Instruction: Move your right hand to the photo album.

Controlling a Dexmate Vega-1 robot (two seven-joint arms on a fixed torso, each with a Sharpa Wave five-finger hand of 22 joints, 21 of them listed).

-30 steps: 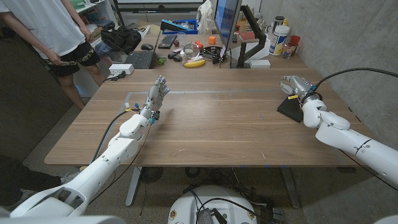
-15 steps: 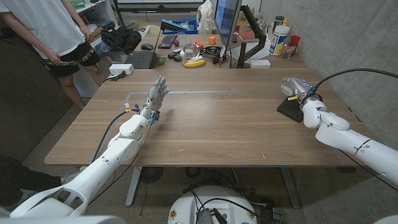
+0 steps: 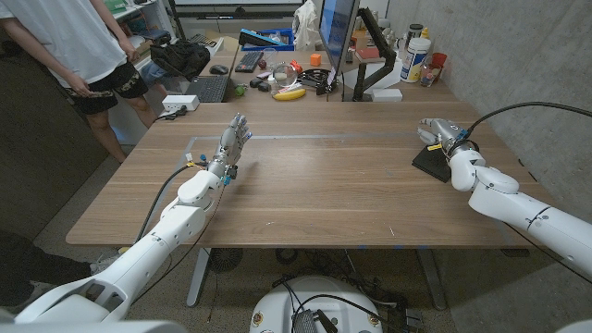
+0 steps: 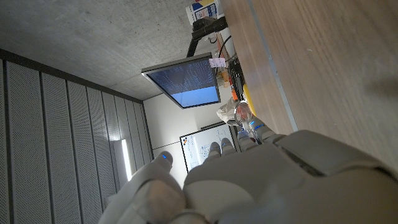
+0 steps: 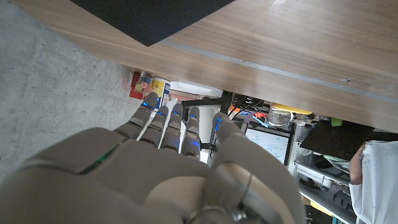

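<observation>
Where right hand (image 3: 438,129) hovers: photo album (image 3: 429,161), flat, black.

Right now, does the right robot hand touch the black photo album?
Cannot tell. In the head view the right robot hand overlaps the photo album, but no view plainly shows contact or a gap.

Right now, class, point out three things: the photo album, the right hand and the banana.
photo album (image 3: 431,162), head view, on its dark cover beside the hand.
right hand (image 3: 442,131), head view, on the hand's back.
banana (image 3: 289,93), head view, on its yellow middle.

Wooden table (image 3: 324,185) before a grey concrete wall (image 3: 518,55).
</observation>
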